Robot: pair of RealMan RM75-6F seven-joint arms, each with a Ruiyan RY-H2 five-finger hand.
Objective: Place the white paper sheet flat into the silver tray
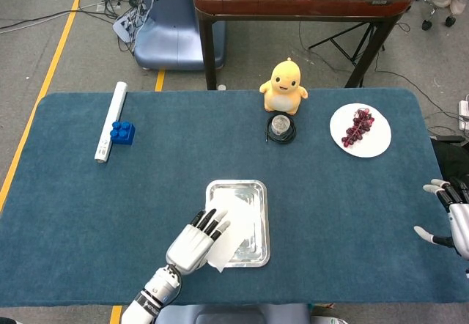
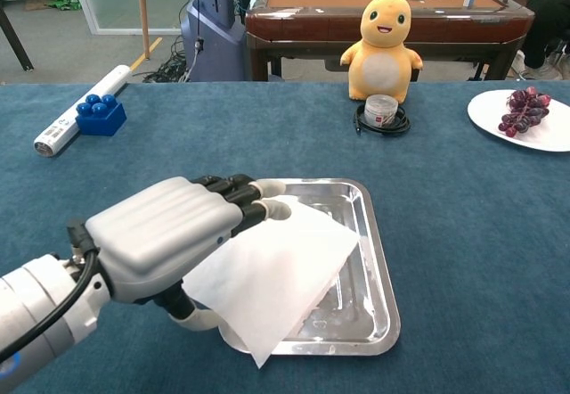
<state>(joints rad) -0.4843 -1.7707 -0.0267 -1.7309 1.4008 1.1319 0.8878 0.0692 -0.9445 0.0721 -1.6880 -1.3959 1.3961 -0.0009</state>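
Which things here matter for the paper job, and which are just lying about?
For the job:
paper sheet
tray
left hand, holding the sheet

Lying about:
yellow plush toy
small jar
plate of grapes
blue block
white tube
right hand, idle at the table edge
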